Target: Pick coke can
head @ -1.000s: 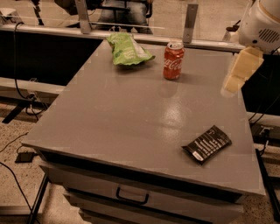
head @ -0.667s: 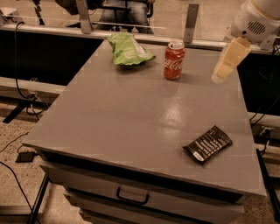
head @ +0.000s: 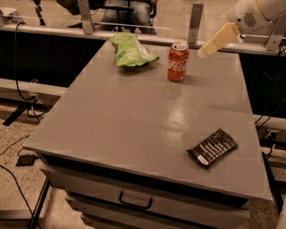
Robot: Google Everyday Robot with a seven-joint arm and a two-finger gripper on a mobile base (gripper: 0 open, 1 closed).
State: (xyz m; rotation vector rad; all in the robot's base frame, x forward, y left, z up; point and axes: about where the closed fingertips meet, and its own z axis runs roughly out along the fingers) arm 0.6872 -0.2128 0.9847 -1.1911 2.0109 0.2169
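Can (head: 178, 62): red with white script and a silver top; stood upright on the far part of the table (head: 125, 120), right of centre.
Gripper (head: 205, 49): held in the air at upper right, over the table's far right part; tilted down toward the left, its tip seen just right of the can's top and apart from it.
Gripper state: open or closed cannot be told.
Arm (head: 250, 13): white; seen entering from the upper right corner.
Bag (head: 131, 50): green; laid at the far edge, left of the can and apart from it.
Wrapper (head: 212, 147): black, flat; laid near the front right corner, well apart from the can.
Drawer (head: 134, 200): set beneath the tabletop, dark handle at the front.
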